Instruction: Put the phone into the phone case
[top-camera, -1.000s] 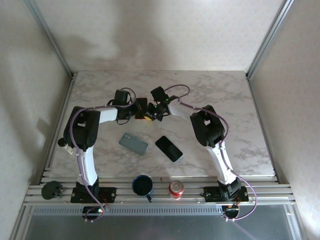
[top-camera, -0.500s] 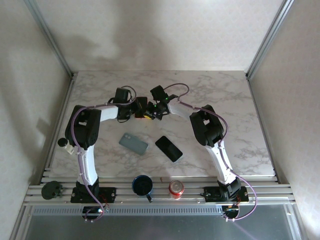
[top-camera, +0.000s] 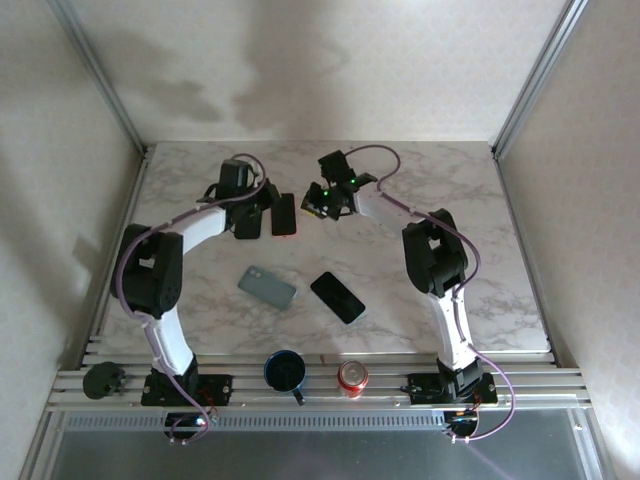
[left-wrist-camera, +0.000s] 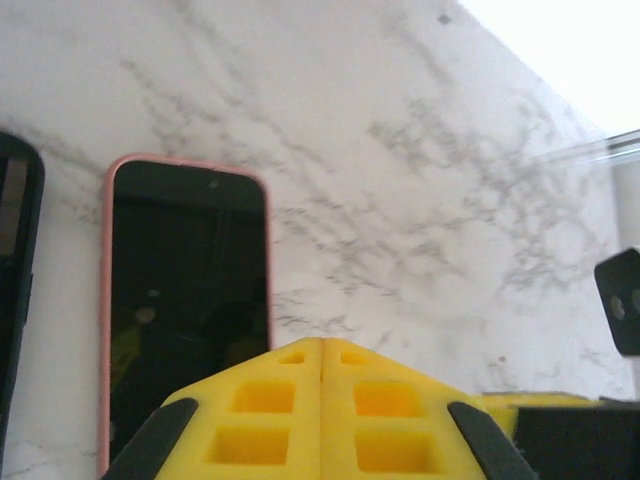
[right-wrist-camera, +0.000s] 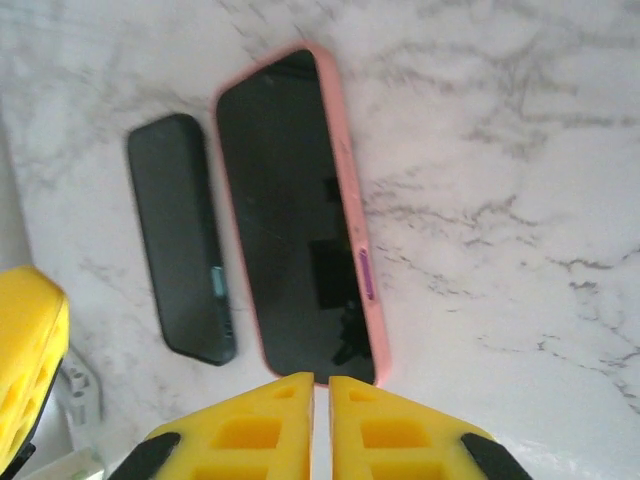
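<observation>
- Left pincer (left-wrist-camera: 321, 352) is shut tight, its yellow fingers pressed together with nothing between them. It sits at the bottom of its own view, over the near end of the pink-rimmed phone (left-wrist-camera: 188, 300); it does not touch the screen.
- The right pincer (right-wrist-camera: 321, 385) stands only a narrow slit apart and holds nothing. Its tips are at the bottom of its view, right at the end of the same phone.
- That phone lies flat and screen up on the marble table (top-camera: 450, 200), in the upper middle of the overhead view. The pink case wraps every edge that shows.
- Just left of it in the right wrist view lies a dark slab (right-wrist-camera: 180, 240). I cannot tell whether it is a phone or a case.
- Lower in the overhead view, a grey case (top-camera: 267, 288) and a bare black phone (top-camera: 337, 297) lie near each other, not touching.
- As I judge it, the pink pair is already fitted, so the step in hand is lifting both pincers away from it.
- If the loose pair is meant next, one pincer must open wide and take the black phone by its long edges. The other would steady the grey case, which needs its hollow side up; which side faces up cannot be made out.
</observation>
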